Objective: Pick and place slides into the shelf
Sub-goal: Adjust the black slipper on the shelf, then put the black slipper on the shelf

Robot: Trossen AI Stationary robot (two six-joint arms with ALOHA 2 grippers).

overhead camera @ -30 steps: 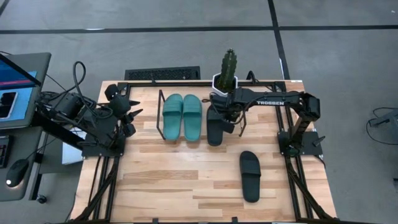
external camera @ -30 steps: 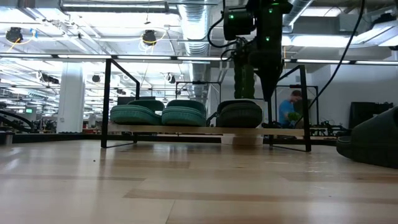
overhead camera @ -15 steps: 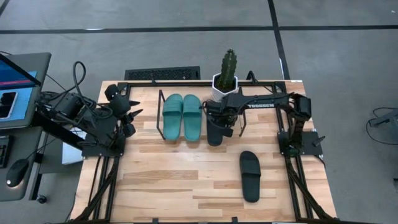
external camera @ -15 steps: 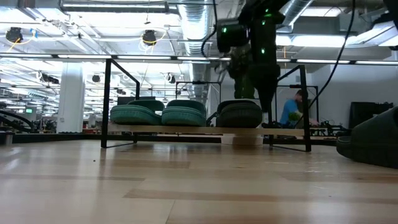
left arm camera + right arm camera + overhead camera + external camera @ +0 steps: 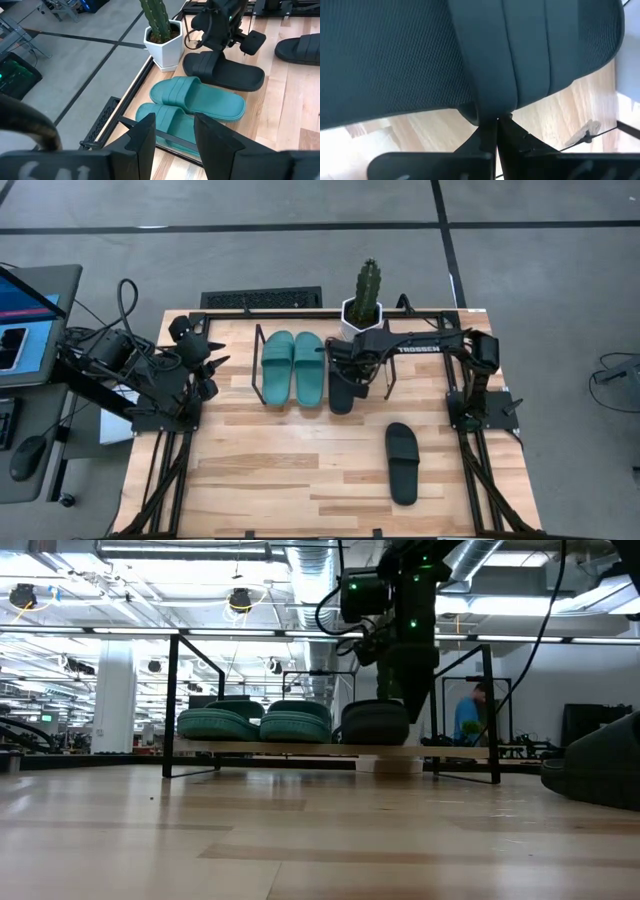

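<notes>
The shelf already carried the teal-green pair and one black slide beside them, while the second black slide lay well apart on the bare table. The right gripper, fingers pressed together against the shelved black slide's strap, might have dragged it off the board or knocked the cactus pot just behind. The left gripper waited part-spread at the table's left edge, pinching nothing.
</notes>
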